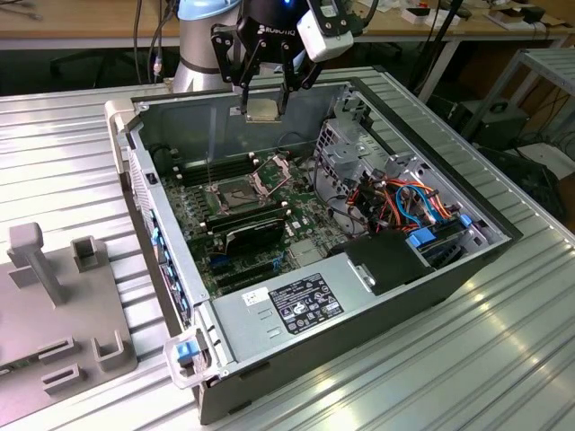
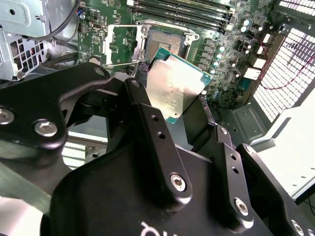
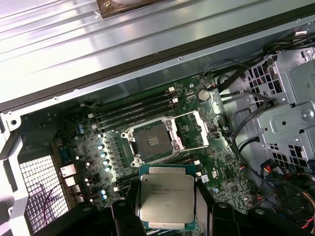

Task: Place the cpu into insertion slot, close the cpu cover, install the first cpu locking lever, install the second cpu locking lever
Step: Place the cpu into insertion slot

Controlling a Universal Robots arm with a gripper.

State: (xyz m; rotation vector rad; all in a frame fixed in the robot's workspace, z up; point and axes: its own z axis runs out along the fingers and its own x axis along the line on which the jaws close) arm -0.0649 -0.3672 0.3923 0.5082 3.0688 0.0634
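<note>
Pincer [image 1: 262, 106] clenched on cpu [image 1: 261, 111] edges. Chip square, held level, metal top up. Insertion slot [image 1: 235, 191] uncovered, at 7 o'clock from chip, exterior view.

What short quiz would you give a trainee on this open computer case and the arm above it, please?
1. True or false: the flat square silver-topped cpu already sits in the square, dark-centred, metal-rimmed insertion slot.
2. The thin silvery windowed cpu cover is: A) swung open beside the slot; B) closed over the slot; C) lying outside the case.
3. Fill in: the arm's black jaws are shut on the ____.

Key:
1. False. The jaws hold it above the board and the slot is bare.
2. A.
3. cpu.
</note>
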